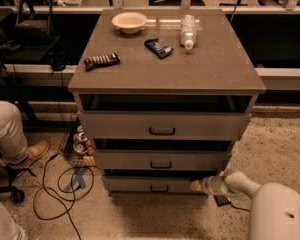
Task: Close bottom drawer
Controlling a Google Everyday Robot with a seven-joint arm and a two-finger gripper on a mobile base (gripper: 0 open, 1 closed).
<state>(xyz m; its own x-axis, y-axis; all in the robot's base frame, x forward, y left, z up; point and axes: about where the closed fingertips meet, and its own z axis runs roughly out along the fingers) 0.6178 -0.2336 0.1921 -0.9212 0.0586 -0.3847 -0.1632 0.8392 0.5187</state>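
The bottom drawer (140,185) is the lowest and thinnest of three grey-brown drawers in the cabinet, with a small black centre handle (159,188). It stands slightly out, with a dark gap above its front. My gripper (195,186) reaches in from the lower right on a white arm (240,183). Its pale tip rests against the right part of the bottom drawer's front panel. The middle drawer (160,160) and the taller top drawer (162,125) stand above it.
On the cabinet top (210,69) lie a bowl (129,21), a blue packet (158,47), a lying bottle (188,30) and a dark snack bar (101,60). A seated person's leg and shoe (30,153) are at left, with cables (60,184) and cans (80,141) on the floor.
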